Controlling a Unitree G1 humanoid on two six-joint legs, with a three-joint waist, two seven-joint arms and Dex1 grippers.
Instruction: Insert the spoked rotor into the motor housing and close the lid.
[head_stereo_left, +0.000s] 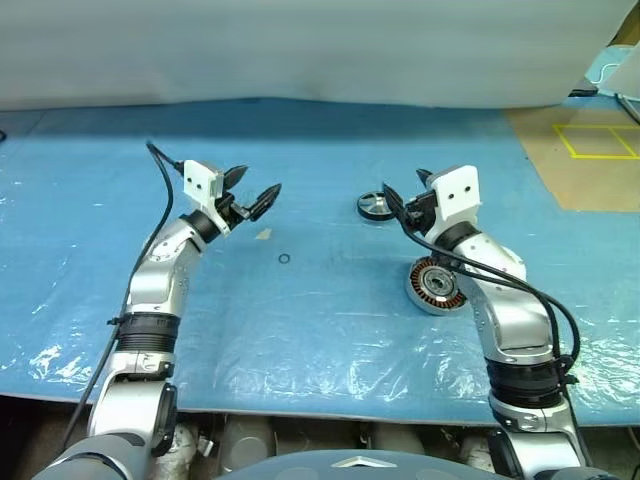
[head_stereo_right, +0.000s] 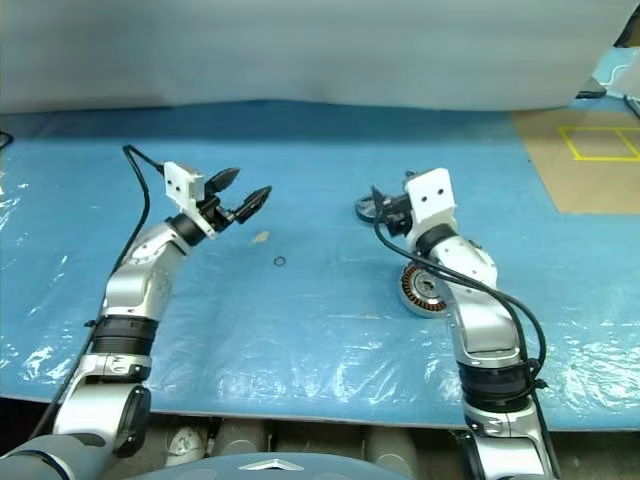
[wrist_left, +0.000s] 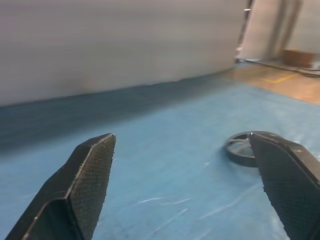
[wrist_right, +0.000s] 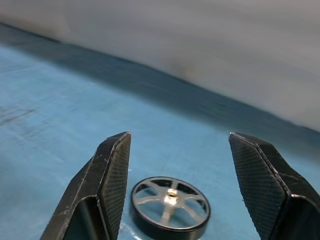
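Observation:
The spoked rotor (head_stereo_left: 373, 205), a flat wheel with a black rim, lies on the blue sheet at the middle right. My right gripper (head_stereo_left: 405, 195) hovers open just beside and above it; in the right wrist view the rotor (wrist_right: 170, 207) lies ahead, between the spread fingers. The motor housing (head_stereo_left: 437, 285), with copper windings facing up, rests nearer to me, partly behind my right forearm. My left gripper (head_stereo_left: 250, 190) is raised on the left, open and holding nothing, pointing toward the rotor (wrist_left: 242, 147). The lid is out of view.
A tiny black ring (head_stereo_left: 284, 259) and a small tan scrap (head_stereo_left: 263, 234) lie on the blue sheet (head_stereo_left: 320, 330) between the arms. A brown board with yellow tape (head_stereo_left: 590, 150) sits far right. A white sheet (head_stereo_left: 300, 50) hangs along the back.

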